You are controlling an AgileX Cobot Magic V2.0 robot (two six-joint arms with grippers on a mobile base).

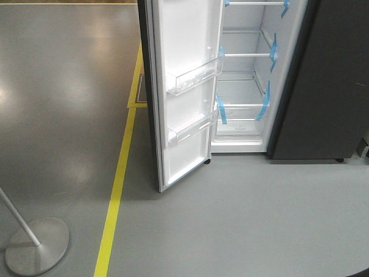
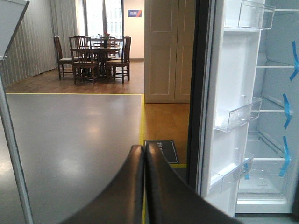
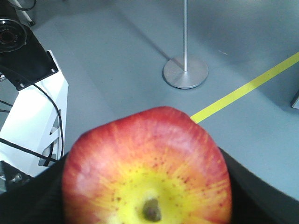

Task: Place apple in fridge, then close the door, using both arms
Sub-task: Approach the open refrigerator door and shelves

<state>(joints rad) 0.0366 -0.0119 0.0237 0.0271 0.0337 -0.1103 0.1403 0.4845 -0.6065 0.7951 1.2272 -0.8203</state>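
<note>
Left jaws are clenched: the left gripper [image 2: 144,161] has its two black fingers [image 2: 126,191] pressed flat together with nothing between them. Right jaws are grasping the apple [image 3: 147,154]. The right gripper [image 3: 145,179] has a dark finger on each side of it, and the stem dimple faces the wrist camera. So the apple sits in the right gripper, above grey floor [image 3: 117,60].

Front view, left to right: a metal stand [image 1: 37,245] with a round base at the bottom left, then a yellow line [image 1: 118,184] taped along the floor. Next is the door [image 1: 184,98], swung wide open with its white inner side showing and two clear bins [image 1: 193,78] in frame. Right behind it is the fridge [image 1: 245,86], with a white interior, shelves and strips of blue tape [image 1: 221,111]. Its other door, dark grey, is closed on the right side.

The left wrist view looks past the door's edge. Far off on the left there's a dark wooden table with chairs [image 2: 96,56], and a cream cupboard [image 2: 166,46] is nearer the middle.

The right wrist view also catches a white frame with black cables [image 3: 28,116] on the left.
</note>
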